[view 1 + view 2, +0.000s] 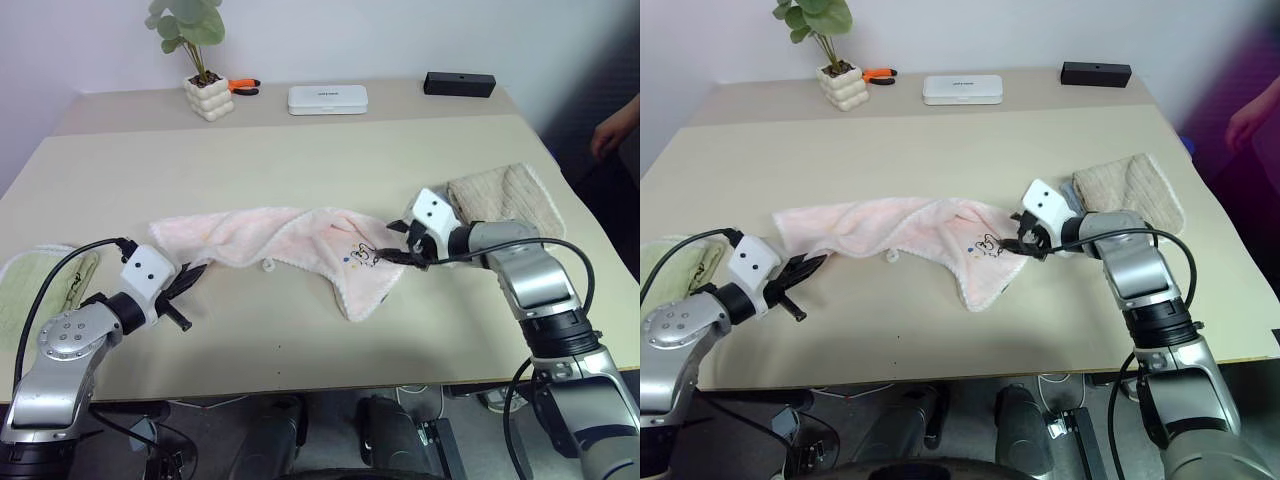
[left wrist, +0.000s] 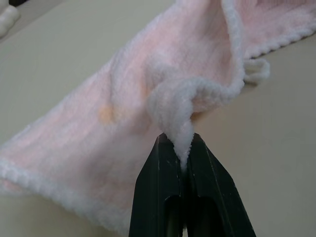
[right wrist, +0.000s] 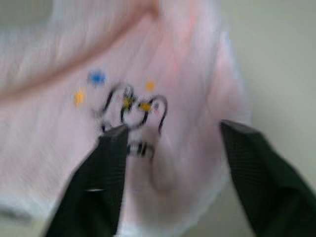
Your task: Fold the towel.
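Left wrist view: left claw (image 2: 181, 163) pinches the towel (image 2: 148, 94) corner; right wrist view: right claw (image 3: 170, 158) spread above its print.

light: even, bright | shadows: soft | right wrist view: motion-blurred

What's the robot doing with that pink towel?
The robot is trying to fold the pink towel, which lies stretched out and rumpled across the table, not folded yet. Its left claw is pinched shut on one end of the towel. Its right claw is open right over the other end, by the little cartoon picture, not gripping it. A beige towel lies by the right arm and a green towel by the left arm.
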Tool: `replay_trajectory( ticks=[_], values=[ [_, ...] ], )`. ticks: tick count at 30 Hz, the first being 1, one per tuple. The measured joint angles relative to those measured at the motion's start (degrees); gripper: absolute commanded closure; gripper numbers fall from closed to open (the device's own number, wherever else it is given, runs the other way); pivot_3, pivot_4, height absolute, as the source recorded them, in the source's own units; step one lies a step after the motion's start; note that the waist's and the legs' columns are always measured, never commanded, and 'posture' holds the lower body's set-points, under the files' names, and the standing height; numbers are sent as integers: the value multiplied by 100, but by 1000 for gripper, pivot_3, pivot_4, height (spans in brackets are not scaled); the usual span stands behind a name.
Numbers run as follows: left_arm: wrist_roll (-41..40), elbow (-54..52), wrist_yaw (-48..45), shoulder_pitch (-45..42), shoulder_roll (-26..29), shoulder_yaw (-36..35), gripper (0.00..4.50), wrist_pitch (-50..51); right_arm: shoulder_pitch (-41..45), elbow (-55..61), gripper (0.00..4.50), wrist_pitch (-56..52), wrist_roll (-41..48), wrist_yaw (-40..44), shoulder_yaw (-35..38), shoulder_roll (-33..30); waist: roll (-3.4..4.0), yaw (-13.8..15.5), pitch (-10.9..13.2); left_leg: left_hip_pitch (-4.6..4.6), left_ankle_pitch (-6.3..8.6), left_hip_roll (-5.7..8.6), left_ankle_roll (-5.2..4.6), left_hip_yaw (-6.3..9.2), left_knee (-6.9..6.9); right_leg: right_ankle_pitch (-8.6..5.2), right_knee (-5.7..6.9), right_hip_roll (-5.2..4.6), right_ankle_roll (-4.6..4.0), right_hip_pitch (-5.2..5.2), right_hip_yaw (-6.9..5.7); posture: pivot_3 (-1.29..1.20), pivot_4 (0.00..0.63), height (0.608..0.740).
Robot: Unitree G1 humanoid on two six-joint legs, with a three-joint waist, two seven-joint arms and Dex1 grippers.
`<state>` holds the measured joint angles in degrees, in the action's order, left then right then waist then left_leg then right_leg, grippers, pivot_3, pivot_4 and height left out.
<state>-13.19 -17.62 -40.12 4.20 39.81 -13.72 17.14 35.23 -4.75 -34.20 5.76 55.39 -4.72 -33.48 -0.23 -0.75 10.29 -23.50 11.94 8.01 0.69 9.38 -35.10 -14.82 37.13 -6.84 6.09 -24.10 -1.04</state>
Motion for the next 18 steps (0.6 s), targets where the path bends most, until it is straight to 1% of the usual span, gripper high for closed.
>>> replay_trajectory(
  ticks=[4, 6, 9, 12, 18],
  values=[
    [0, 12, -49, 6, 1, 53, 4500, 2, 637, -1019, 1724, -194, 273, -382, 419, 284, -1, -3, 0, 1, 0, -2, 0, -4, 1, 1, 0, 2, -1, -1, 5, 0, 150, 740],
    [0, 8, -60, 19, 0, 112, 4500, 3, 938, -1783, 1724, -159, 302, -561, 453, 441, 0, -1, 0, 1, 0, -2, 0, -5, 1, 1, 0, 3, -2, -1, 6, 0, 150, 740],
    [-1, 5, -63, 42, 0, 127, 4500, 3, 1079, -2503, 1724, 99, 172, -657, 326, 497, 0, 7, 0, 1, 0, 0, 0, -6, 3, 1, 0, 3, -2, -2, 7, 0, 150, 740],
    [-3, -3, -61, 97, 0, 124, 4500, 3, 1079, -2790, 1724, 347, 81, -498, 116, 495, 0, -1, 0, 1, 0, 0, -1, -9, 4, 2, 1, 3, 0, -4, 10, 0, 150, 740],
    [-7, -105, -41, 273, -10, 117, 4500, 3, 940, -2606, 1724, 673, -114, -55, -316, 375, 0, -12, 0, 1, 0, -2, -1, -15, 3, 3, 2, 4, 1, -9, 18, 0, 150, 740]
  ],
)
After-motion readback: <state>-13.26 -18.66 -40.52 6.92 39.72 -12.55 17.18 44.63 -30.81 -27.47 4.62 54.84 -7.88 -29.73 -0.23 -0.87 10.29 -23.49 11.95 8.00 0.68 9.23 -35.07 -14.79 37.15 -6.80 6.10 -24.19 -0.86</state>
